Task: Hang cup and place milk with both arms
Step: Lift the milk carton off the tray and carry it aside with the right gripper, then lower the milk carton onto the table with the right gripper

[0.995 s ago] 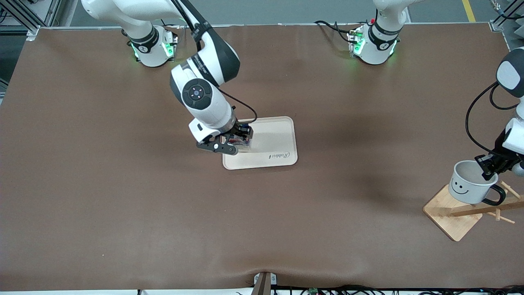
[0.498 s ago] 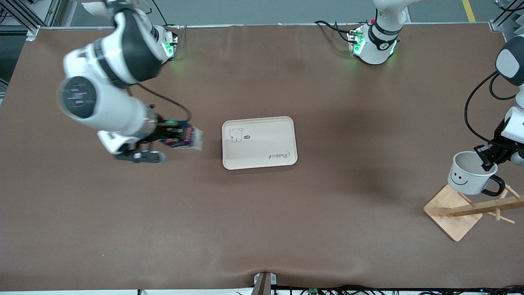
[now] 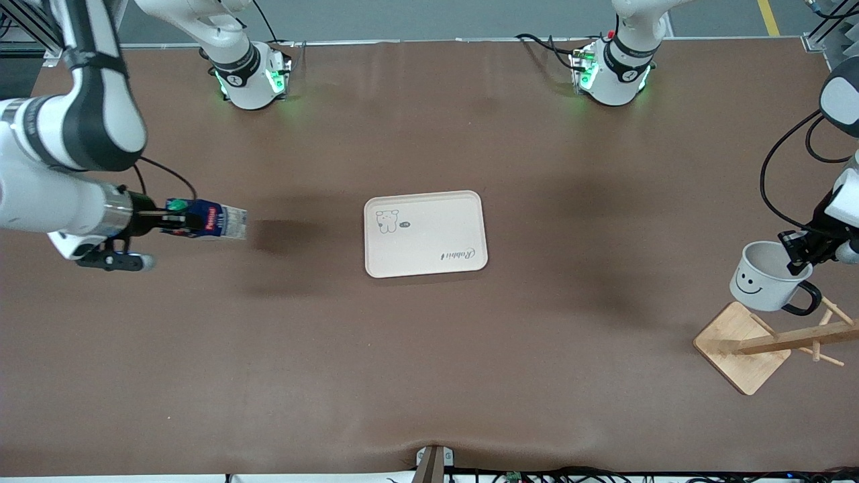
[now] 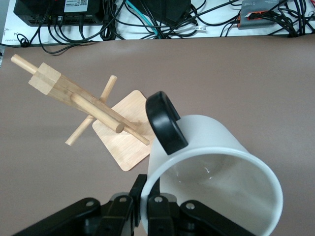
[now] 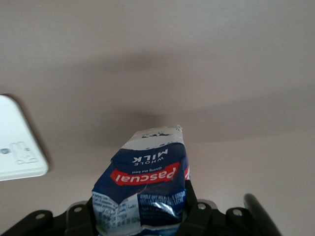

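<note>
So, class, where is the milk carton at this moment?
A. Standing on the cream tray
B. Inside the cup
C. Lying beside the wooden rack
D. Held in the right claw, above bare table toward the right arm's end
D: the right claw grips the milk carton over the brown table, apart from the tray, which has nothing on it.

A high front camera looks down across the whole brown table (image 3: 429,349) toward both arm bases, while each wrist camera looks closely past its own gripper: the left shares the wooden rack (image 4: 93,110), the right shares the tray (image 5: 17,142).
</note>
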{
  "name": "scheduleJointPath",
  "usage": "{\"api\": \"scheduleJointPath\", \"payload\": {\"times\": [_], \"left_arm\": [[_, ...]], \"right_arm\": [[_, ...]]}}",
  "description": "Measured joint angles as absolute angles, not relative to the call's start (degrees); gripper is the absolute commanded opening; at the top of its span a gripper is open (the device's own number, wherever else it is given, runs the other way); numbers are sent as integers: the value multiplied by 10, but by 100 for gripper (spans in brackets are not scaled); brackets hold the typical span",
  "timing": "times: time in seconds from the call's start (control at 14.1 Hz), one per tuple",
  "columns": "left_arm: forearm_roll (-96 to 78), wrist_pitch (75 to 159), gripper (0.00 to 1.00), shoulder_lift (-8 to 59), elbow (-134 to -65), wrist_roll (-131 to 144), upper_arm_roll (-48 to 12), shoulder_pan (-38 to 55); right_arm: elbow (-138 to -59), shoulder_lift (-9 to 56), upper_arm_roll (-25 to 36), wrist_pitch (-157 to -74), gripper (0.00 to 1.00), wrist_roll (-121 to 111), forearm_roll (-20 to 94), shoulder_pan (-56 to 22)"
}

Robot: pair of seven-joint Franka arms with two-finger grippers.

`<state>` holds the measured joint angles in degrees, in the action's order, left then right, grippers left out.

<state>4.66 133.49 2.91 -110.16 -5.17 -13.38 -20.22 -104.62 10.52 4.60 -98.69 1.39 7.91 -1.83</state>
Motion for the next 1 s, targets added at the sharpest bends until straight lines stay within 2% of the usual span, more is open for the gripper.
{"api": "scheduleJointPath", "payload": {"times": [0.21,0.57,1.0], "left_arm": [[46,1335,0,29,-1102,-67,-134,-204],[46,1335,0,29,-1102,-81,-134,-212],[46,1336,0,29,-1102,-81,-134,-212]], "right_arm": [[-1099,100,46,-1018,0,-28,79,39],[-1210,70,44,-1105,0,-41,79,55],[-1224,64,44,-1165,0,-42,79,66]]}}
